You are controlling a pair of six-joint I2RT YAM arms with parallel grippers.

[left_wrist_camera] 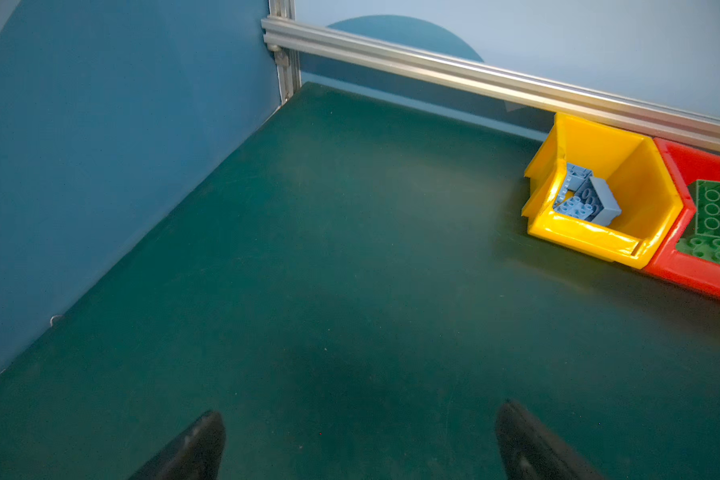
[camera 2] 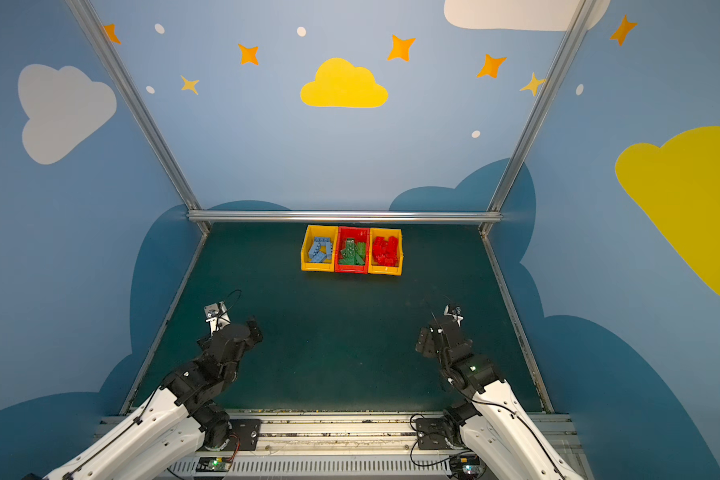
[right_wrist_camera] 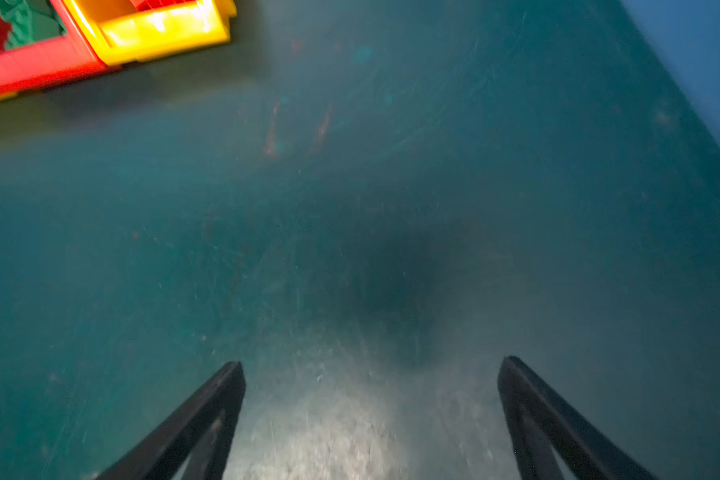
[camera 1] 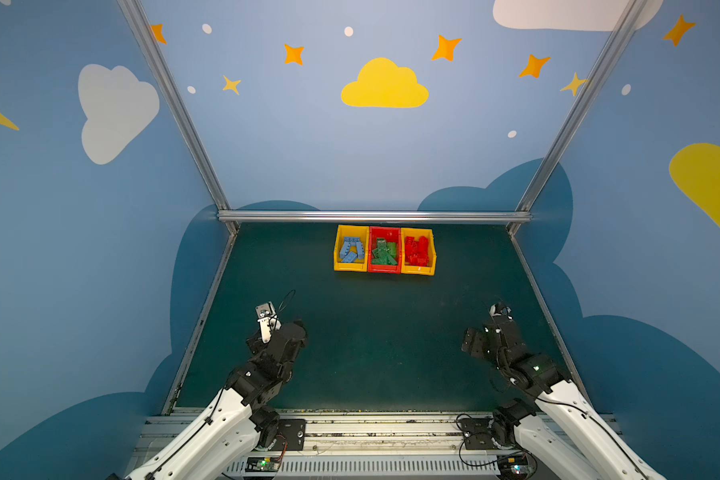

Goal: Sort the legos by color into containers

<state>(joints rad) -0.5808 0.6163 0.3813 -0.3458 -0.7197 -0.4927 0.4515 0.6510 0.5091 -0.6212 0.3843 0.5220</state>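
Yellow, red, yellow: the three containers sit side by side, touching, by the far rail of the desk [camera 1: 371, 340]. The left yellow bin [camera 1: 337, 254] holds the light blue legos [camera 1: 350, 251], the red bin [camera 1: 384, 270] the green ones [camera 1: 383, 251], and the right yellow bin [camera 1: 419, 271] the red ones [camera 1: 416, 249]. No loose brick shows on the desk, so the sorting looks finished.

Both arms hang near the front edge, well apart from the bins. The left fingers [left_wrist_camera: 196, 444] and right fingers [right_wrist_camera: 225, 386] are spread wide and hold nothing.

The risk now is disturbance. The green pile rides high, and one blue brick [left_wrist_camera: 605, 201] leans on edge, so a careless sweep that nudges a bin could tip bricks out or into the neighbouring colour. The right wrist view is blurred, so a small stray piece there could go unnoticed.
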